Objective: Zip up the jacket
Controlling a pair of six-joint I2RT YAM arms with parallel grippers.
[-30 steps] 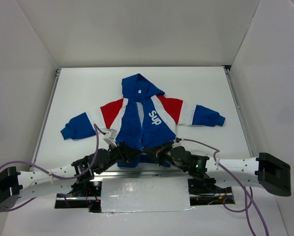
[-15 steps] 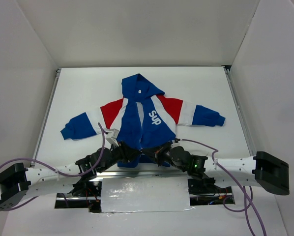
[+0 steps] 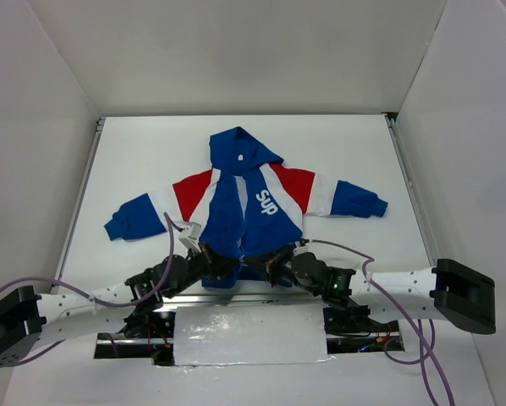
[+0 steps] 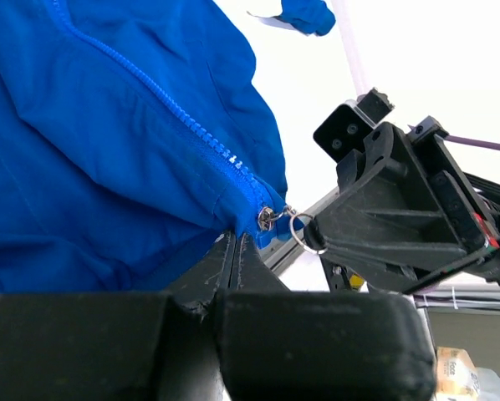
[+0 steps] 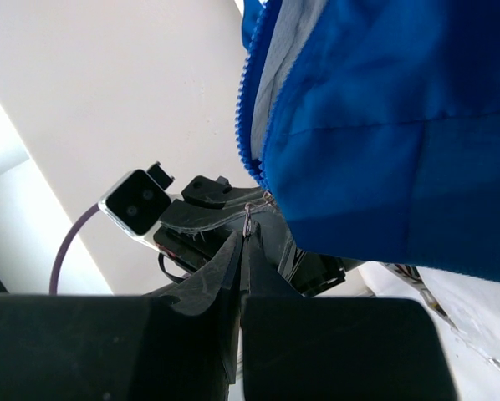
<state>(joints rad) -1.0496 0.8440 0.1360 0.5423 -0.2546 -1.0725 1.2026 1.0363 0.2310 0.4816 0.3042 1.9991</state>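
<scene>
Now the left gripper (image 4: 236,244) has its two fingers pressed together on the bottom hem of the jacket (image 3: 236,203), just beside the slider (image 4: 269,217) on that side of the zipper. The right gripper (image 5: 243,242) is closed as well, its fingertips pinching the small metal pull ring (image 4: 298,231) that hangs from the slider. The slider sits at the very bottom of the zipper teeth (image 4: 150,88), which are not joined above it; higher up the two front edges lie apart. From the hem the jacket stretches away from both grippers, flat on the white table (image 3: 338,144), front up, its hood at the end farthest from the slider and its sleeves spread out to either side. Both arms reach in low from the near edge, one on each side of the slider, their fingertips almost meeting at the hem.

A second ago the left fingers stood apart at the hem; they have since closed on the cloth. The right gripper has kept its pinch throughout, and the jacket lies as it did.
</scene>
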